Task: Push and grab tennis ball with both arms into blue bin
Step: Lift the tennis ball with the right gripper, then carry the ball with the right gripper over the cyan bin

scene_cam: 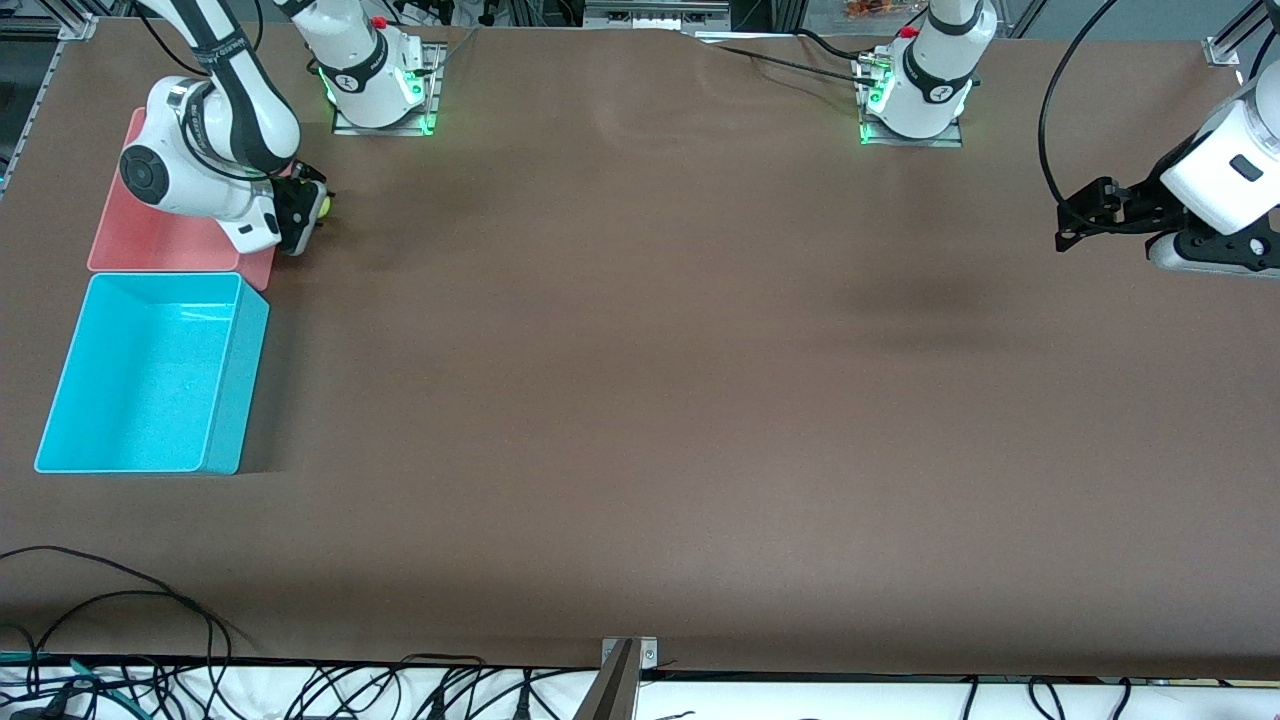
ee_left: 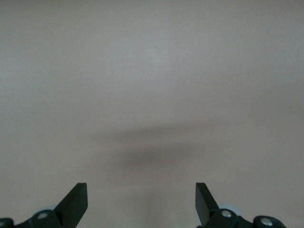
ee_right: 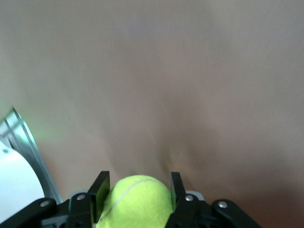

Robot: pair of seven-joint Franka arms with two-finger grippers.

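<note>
Two arms share the brown table point(scene_cam: 640, 400), and the right gripper point(scene_cam: 312, 208) has its fingers clamped on the tennis ball point(ee_right: 137, 202), raised just beside the pink bin point(scene_cam: 150, 240) at the right arm's end. Nearer the front camera than the pink bin sits the blue bin point(scene_cam: 225, 390). At its own end, the left gripper point(ee_left: 141, 202) waits spread wide over bare table.
</note>
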